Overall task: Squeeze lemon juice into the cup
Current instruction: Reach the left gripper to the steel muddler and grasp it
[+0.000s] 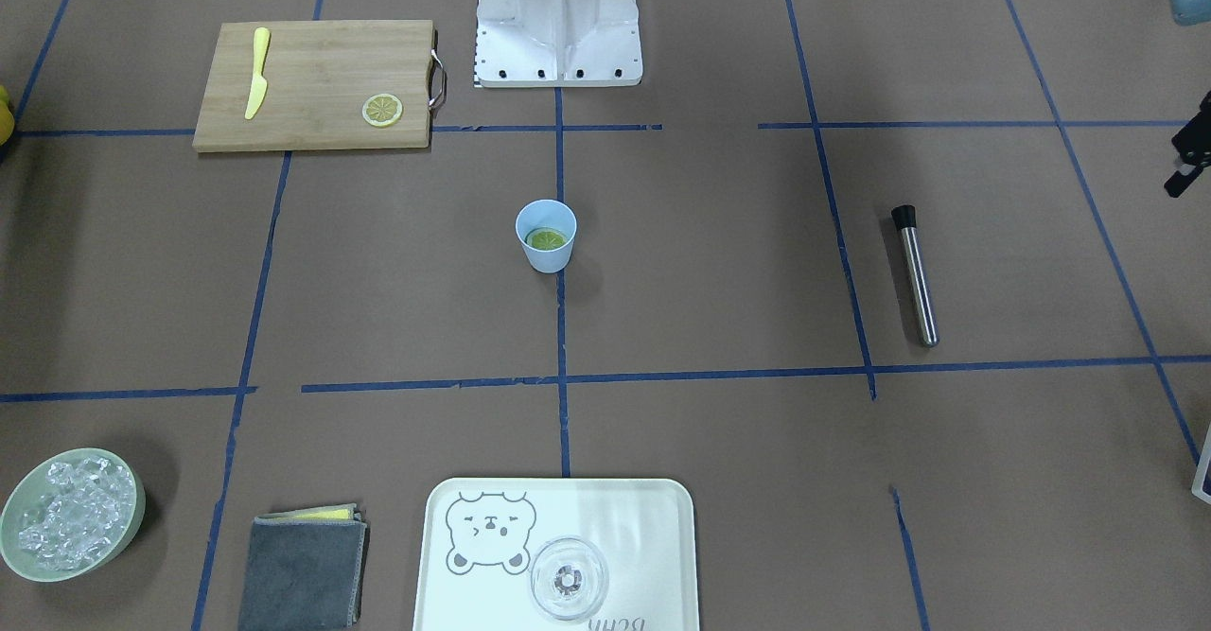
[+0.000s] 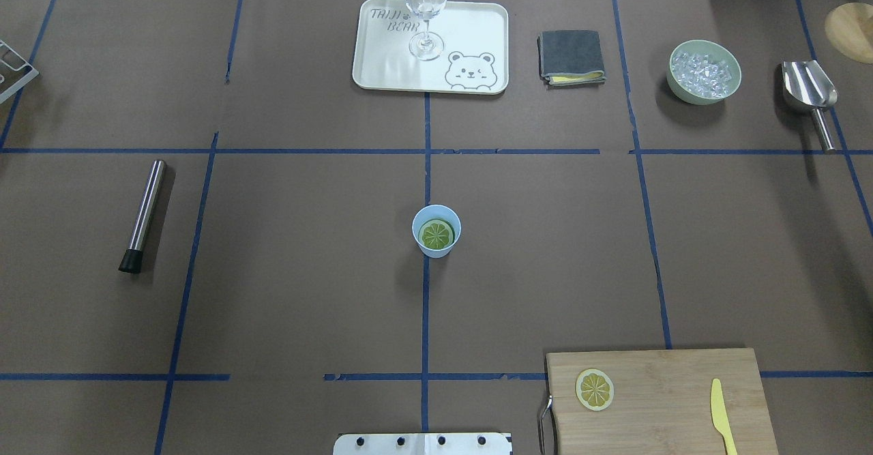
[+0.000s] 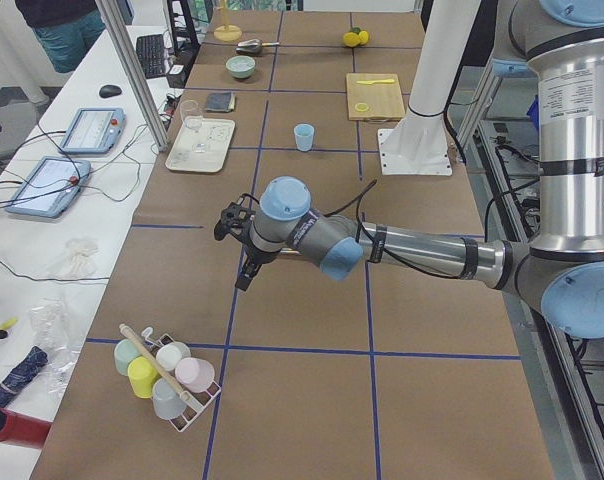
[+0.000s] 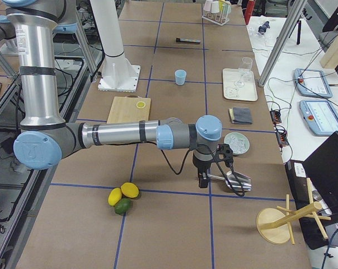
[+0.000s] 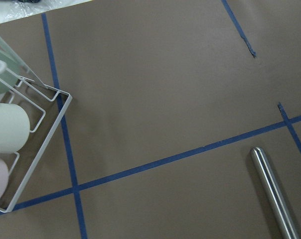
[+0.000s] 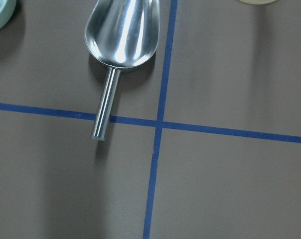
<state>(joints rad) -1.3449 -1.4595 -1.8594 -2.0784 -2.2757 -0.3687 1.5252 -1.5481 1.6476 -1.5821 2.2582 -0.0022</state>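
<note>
- A white base plate is sitting at the near table edge, at the centre.
- Just to its right, a rectangular wooden cutting board is running off the near edge. A round yellow lemon slice is lying flat near its left end, and a slim yellow knife is lying near its right end, well apart.
- A small light-blue plastic cup is standing upright at the table's centre, on a blue tape line, with a green-tinted citrus slice lying inside. Bare brown paper is surrounding it widely on every side.
- A steel rod with a black cap is lying far to the left.
- Along the far edge, a cream bear-printed tray is holding a clear stemmed glass; to the right are lying a folded grey cloth, a pale green bowl of ice and a steel scoop.
- The left gripper is hanging over bare table beyond the rod; its fingers are spread wide.
- The right gripper is hanging just beside the scoop; its fingers are likewise spread wide.
</note>
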